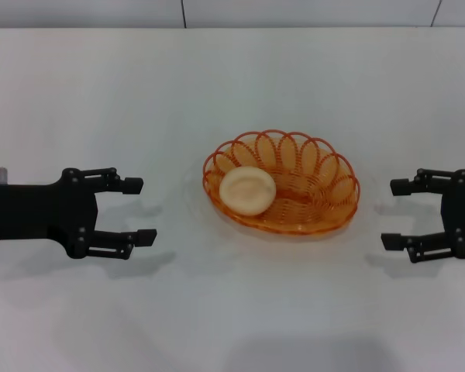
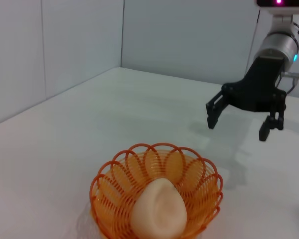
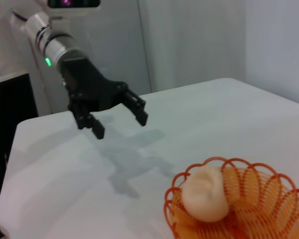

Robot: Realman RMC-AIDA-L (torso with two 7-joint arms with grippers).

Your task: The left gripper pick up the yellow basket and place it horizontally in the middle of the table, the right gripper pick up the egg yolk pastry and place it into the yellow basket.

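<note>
The yellow basket [image 1: 294, 182] lies lengthwise across the middle of the white table [image 1: 232, 85]. The egg yolk pastry [image 1: 247, 190] rests inside its left half. Both also show in the left wrist view, basket [image 2: 114, 181] and pastry [image 2: 158, 209], and in the right wrist view, basket [image 3: 269, 199] and pastry [image 3: 205, 194]. My left gripper [image 1: 139, 211] is open and empty, left of the basket and clear of it; it shows in the right wrist view [image 3: 120, 119]. My right gripper [image 1: 397, 214] is open and empty, right of the basket; it shows in the left wrist view [image 2: 237, 127].
The table's far edge [image 1: 232, 29] meets a pale wall. Bare tabletop lies in front of and behind the basket.
</note>
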